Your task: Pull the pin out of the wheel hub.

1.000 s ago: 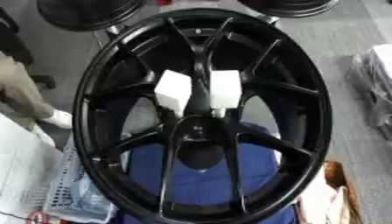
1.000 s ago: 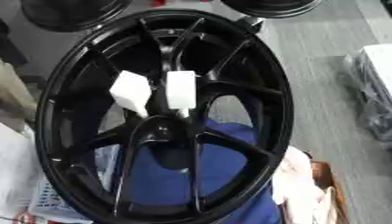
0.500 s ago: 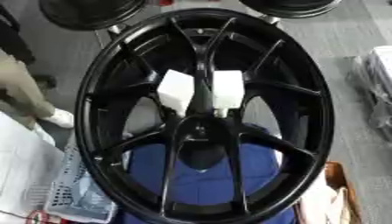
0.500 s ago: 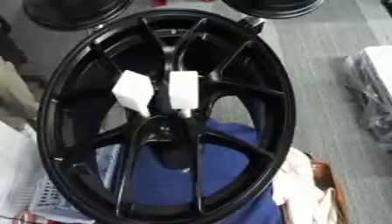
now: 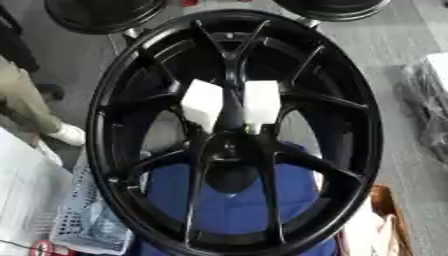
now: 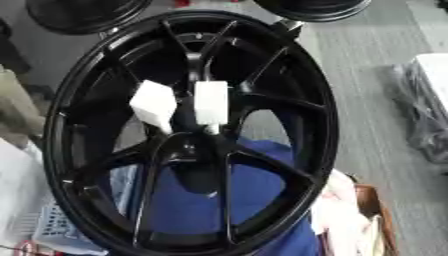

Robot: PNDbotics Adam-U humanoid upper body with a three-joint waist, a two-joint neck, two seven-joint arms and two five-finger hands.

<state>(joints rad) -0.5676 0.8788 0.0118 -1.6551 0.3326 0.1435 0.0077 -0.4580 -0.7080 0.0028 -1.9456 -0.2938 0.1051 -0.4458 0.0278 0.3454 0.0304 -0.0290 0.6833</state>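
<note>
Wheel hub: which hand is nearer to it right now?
Cannot tell left or right: neither hand shows in either eye view. Only two white blocks sit just above the wheel hub, either side of a spoke.

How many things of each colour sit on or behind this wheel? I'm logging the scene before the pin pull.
Black spoked wheel rim: 1
White block-shaped pieces on the hub, left and right: 2
Blue cloth behind the spokes: 1
Other black round wheels at the top edge, left and right: 2
Total: 6
No robot hand shows in either view.
</note>
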